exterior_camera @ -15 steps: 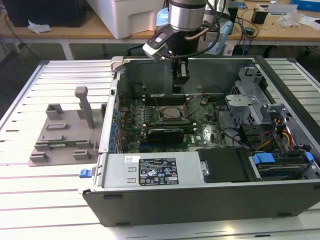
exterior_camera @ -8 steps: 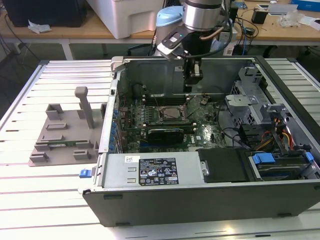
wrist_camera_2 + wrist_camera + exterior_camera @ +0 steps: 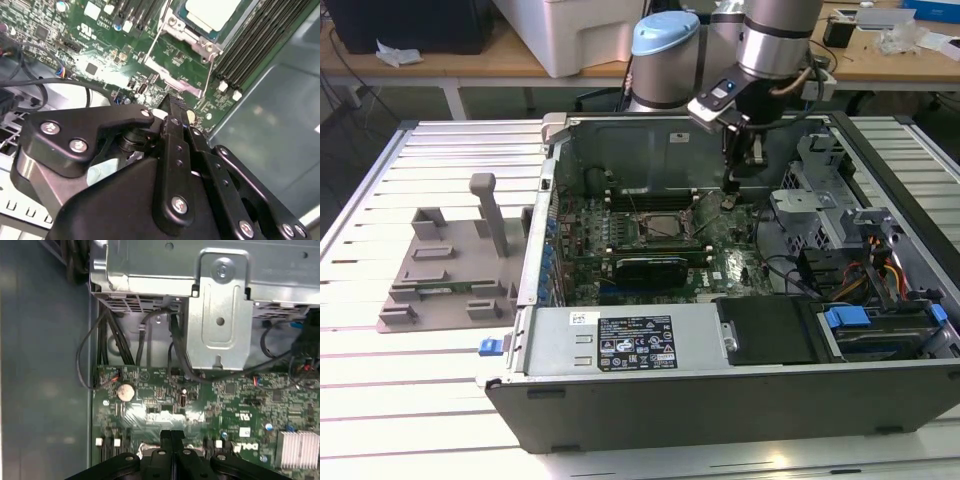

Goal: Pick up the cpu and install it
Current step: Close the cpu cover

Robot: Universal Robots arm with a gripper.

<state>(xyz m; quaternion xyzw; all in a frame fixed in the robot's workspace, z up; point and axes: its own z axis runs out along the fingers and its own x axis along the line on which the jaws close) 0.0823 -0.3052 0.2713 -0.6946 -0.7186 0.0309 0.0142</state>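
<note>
Claw (image 3: 171, 435), closed, over motherboard (image 3: 225, 395) between socketed cpu (image 3: 214, 12) and metal cage (image 3: 220, 315).

Lower middle of the exterior view: a black label (image 3: 635, 343) on the grey power supply cover (image 3: 695, 340), with white print and a row of small marks too fine to make out. A smaller white sticker (image 3: 585, 318) sits by its upper left corner. Over to the second wrist view: white silk-screened marks (image 3: 91, 26) on the green motherboard (image 3: 165, 55). In the first wrist view, a white printed wordmark (image 3: 248, 445) on that board, near the gripper (image 3: 171, 435), its letters upright.
</note>
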